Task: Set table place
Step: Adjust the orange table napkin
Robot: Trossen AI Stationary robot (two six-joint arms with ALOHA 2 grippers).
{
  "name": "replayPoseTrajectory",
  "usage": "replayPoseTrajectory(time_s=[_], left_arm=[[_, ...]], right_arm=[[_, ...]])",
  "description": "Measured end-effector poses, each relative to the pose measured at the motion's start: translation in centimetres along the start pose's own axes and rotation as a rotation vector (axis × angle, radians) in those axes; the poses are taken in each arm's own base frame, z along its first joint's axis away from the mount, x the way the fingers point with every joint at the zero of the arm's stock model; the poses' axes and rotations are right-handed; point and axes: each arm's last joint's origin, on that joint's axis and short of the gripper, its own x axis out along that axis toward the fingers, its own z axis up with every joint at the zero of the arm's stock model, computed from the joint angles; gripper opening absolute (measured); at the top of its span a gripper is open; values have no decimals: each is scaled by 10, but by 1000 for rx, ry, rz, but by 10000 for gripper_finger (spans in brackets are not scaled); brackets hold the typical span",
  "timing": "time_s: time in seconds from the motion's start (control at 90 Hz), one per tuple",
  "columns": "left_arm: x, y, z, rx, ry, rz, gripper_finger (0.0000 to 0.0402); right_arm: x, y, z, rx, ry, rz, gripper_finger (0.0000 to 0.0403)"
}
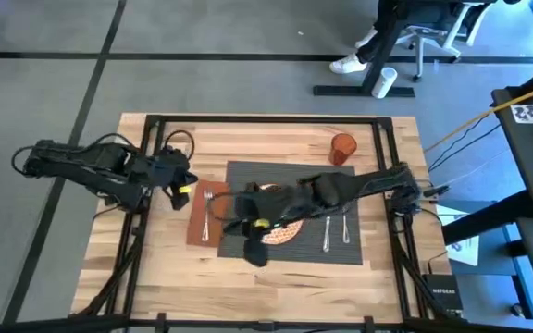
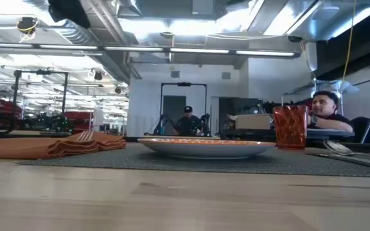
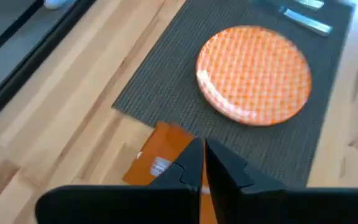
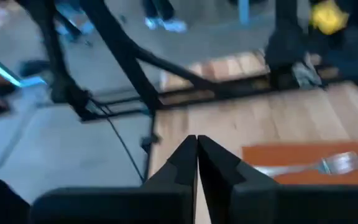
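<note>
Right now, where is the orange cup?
In the high view the cup stands on the table past the placemat's far right corner, beyond the knife and spoon.

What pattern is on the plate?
The plate has an orange-and-white lattice pattern, clearest in the left wrist view.

The right gripper [image 4: 197, 163], fingers pressed together, points toward a fork [image 4: 319, 165] on the napkin [image 4: 278, 155].
</note>
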Motion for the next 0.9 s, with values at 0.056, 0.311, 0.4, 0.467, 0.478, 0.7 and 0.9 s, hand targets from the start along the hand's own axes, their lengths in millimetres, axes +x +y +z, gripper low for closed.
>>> replayPoseTrajectory(time_s=[0.056,0.311,0.4,0.467,0.478,0.7,0.9], left_arm=[[5,2,2,-7,-8,-19,0],[35,16,8,13,58,-68,0],[53,19,10,28,100,-101,0],[66,20,13,42,120,-104,0],[69,20,14,45,120,-104,0],[115,29,20,58,199,-94,0],[146,41,19,53,268,-55,0]], right_arm=[[-13,2,4,-1,-4,11,0],[-68,10,14,-9,-41,9,0],[-79,12,12,-13,-21,-10,0],[-83,12,10,-10,-1,-31,0],[-84,12,9,-9,4,-34,0],[-88,17,5,4,16,-60,0],[-88,15,5,25,13,-85,0]])
